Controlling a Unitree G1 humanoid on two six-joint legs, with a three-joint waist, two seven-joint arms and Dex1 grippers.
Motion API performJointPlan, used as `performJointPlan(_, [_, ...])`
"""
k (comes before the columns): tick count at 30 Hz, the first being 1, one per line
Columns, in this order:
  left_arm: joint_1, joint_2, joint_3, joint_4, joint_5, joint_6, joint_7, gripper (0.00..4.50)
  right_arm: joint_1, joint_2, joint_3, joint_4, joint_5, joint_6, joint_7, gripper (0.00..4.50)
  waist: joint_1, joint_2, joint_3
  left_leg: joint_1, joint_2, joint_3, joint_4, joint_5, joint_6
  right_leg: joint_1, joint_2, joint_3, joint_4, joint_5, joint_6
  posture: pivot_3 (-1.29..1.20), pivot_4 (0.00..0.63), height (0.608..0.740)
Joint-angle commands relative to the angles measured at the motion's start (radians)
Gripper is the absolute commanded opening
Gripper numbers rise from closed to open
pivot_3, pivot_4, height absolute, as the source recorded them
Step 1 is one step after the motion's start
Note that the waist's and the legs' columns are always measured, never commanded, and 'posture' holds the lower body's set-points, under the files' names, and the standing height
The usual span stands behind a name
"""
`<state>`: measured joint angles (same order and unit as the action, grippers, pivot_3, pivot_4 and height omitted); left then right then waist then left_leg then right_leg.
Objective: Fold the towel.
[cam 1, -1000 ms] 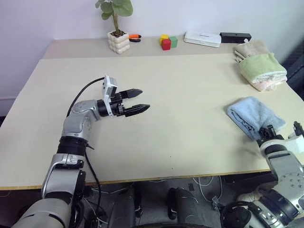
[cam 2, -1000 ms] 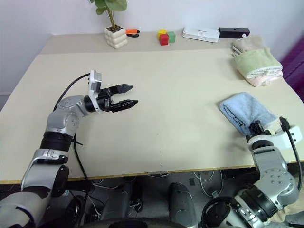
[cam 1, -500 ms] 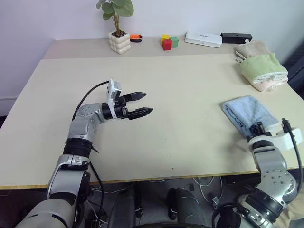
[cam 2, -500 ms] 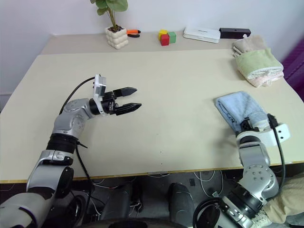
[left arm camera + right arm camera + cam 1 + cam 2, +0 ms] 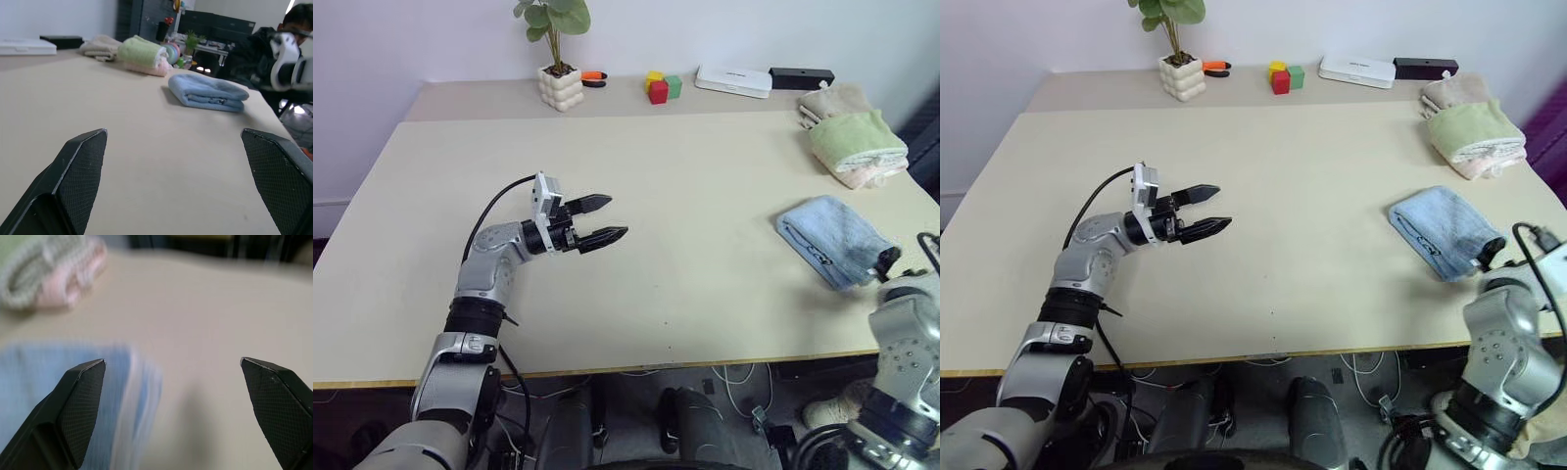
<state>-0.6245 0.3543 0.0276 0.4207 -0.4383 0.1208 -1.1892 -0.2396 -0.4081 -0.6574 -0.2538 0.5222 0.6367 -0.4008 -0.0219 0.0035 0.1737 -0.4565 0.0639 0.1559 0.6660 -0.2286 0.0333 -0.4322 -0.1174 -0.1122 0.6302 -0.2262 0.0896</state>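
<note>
Table point(image 5: 705, 176) takes up most of the head views, with the towel point(image 5: 832, 240) folded near its right edge. Left gripper point(image 5: 604, 219) hovers mid-table, jaws wide, holding nothing. Right wrist view adds what the head views can't: right gripper point(image 5: 171, 377) spread wide and empty beside the towel.

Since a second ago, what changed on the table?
The right claw let go of the towel: it was shut on the near edge, and now stands open, drawn back off the cloth toward the table edge. The towel lies folded, about where it was. The left claw stayed open, hovering over the table; the stacked towels are unmoved.
</note>
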Motion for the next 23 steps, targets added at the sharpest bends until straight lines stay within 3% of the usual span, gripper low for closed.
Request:
performJointPlan(1, [0.019, 0.03, 0.031, -0.046, 0.013, -0.058, 0.011, 4.5, -0.092, -0.111, 0.208, 0.014, -0.055, -0.082, 0.268, 4.48, -0.016, 0.0, 0.0, 0.001, 0.001, 0.001, 0.0, 0.0, 0.0, 0.0, 0.001, 0.001, 0.0, 0.0, 0.0, 0.0, 0.15, 0.74])
performJointPlan(5, [0.069, 0.088, 0.028, -0.093, 0.037, -0.105, 0.0, 4.5, -0.125, -0.237, 0.441, 0.006, -0.089, -0.155, 0.626, 4.48, -0.022, 0.0, 0.0, 0.002, 0.001, 0.0, -0.003, 0.0, 0.0, 0.0, 0.001, 0.001, 0.0, -0.001, -0.001, 0.0, 0.15, 0.74])
performJointPlan(8, [0.091, 0.131, 0.045, -0.103, 0.036, -0.105, 0.011, 4.5, -0.09, -0.288, 0.495, -0.034, -0.036, -0.221, 0.881, 4.48, -0.004, -0.001, 0.0, 0.002, 0.001, 0.001, -0.003, 0.0, 0.0, 0.001, 0.001, 0.0, 0.0, -0.002, 0.0, 0.0, 0.15, 0.74])
performJointPlan(13, [0.119, 0.183, 0.071, -0.155, 0.022, -0.077, 0.041, 4.5, -0.104, -0.354, 0.587, 0.055, -0.024, -0.255, 1.187, 4.48, 0.016, -0.003, 0.001, 0.001, 0.001, 0.001, 0.002, -0.002, 0.004, 0.003, -0.002, 0.0, -0.002, -0.002, 0.0, 0.0, 0.15, 0.74])
performJointPlan(17, [0.168, 0.207, 0.091, -0.253, -0.017, -0.019, 0.053, 4.5, -0.135, -0.326, 0.577, 0.013, 0.087, -0.199, 1.297, 4.48, 0.011, -0.003, 0.001, 0.001, 0.001, 0.0, 0.003, -0.003, 0.005, 0.004, -0.003, 0.0, -0.003, -0.003, -0.003, 0.0, 0.15, 0.74])
performJointPlan(21, [0.267, 0.248, 0.107, -0.365, -0.043, 0.042, 0.056, 4.5, -0.076, -0.36, 0.593, -0.064, 0.095, -0.155, 1.35, 4.48, 0.01, -0.003, 0.001, 0.001, 0.002, 0.001, 0.001, -0.003, 0.003, 0.002, -0.003, -0.001, 0.0, -0.001, 0.0, 0.0, 0.15, 0.74])
performJointPlan(23, [0.315, 0.272, 0.118, -0.415, -0.065, 0.08, 0.055, 4.5, -0.07, -0.378, 0.579, -0.065, 0.173, -0.046, 1.377, 4.48, 0.01, -0.003, 0.001, 0.001, 0.002, 0.001, 0.0, -0.002, 0.003, 0.002, -0.002, -0.001, 0.0, -0.001, 0.0, 0.0, 0.15, 0.74])
